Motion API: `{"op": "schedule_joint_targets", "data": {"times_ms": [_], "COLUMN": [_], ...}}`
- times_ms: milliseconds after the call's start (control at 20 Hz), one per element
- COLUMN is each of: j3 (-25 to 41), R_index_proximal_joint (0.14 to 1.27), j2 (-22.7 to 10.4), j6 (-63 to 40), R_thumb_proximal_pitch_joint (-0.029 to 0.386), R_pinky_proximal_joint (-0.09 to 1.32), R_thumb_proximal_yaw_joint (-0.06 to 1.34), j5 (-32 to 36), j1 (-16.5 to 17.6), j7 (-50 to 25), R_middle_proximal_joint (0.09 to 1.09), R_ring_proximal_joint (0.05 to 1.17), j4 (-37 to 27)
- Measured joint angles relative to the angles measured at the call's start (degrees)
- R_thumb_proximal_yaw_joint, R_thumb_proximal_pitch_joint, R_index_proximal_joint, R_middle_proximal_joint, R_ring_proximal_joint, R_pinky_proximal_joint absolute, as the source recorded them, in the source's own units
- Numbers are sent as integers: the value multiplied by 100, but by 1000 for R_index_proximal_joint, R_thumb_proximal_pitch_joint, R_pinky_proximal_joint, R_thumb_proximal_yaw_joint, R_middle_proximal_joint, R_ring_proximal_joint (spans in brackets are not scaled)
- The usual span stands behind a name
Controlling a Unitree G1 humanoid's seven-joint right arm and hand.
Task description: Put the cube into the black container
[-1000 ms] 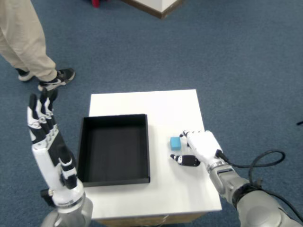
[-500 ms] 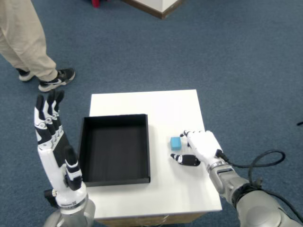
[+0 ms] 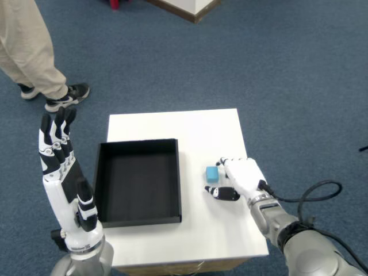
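Note:
A small light-blue cube (image 3: pixel 212 173) rests on the white table (image 3: pixel 190 126), to the right of the black container (image 3: pixel 137 215). The container is a shallow open tray with nothing inside. My right hand (image 3: pixel 240 179) lies low over the table just right of the cube, fingertips (image 3: pixel 221 163) touching or nearly touching it and the thumb (image 3: pixel 221 193) stretched out below it. The hand holds nothing. My left hand (image 3: pixel 62 172) is raised left of the container, fingers spread upward.
A person's legs and dark shoes (image 3: pixel 68 96) stand on the blue carpet at the upper left, beyond the table. A black cable (image 3: pixel 313 195) loops from my right forearm. A wooden-edged base (image 3: pixel 190 8) sits at the top.
My right hand has edged slightly left toward the cube. The left hand has shifted a little to the right and back, still raised. The cube has not moved.

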Motion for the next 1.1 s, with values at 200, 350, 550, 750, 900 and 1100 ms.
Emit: {"op": "schedule_joint_targets", "data": {"times_ms": [200, 350, 550, 750, 900, 1100], "j3": [72, 85, 100, 122, 131, 136], "R_index_proximal_joint": [444, 451, 457, 465, 474, 517], "j2": [58, 59, 70, 72, 70, 65], "j6": [0, 0, -1, -2, -4, -31], "R_thumb_proximal_pitch_joint": [-6, -6, -5, -5, -2, 11], "R_pinky_proximal_joint": [846, 845, 858, 862, 864, 881], "R_thumb_proximal_yaw_joint": [568, 572, 582, 592, 614, 661], "j5": [-31, -43, -96, -109, -110, -114], "j1": [-26, -35, -49, -55, -54, -53], "j7": [-2, -2, -3, -10, -25, -70], "R_middle_proximal_joint": [706, 708, 712, 715, 715, 723], "R_ring_proximal_joint": [721, 723, 731, 735, 735, 746], "j4": [0, 0, 0, 0, -1, -2]}}
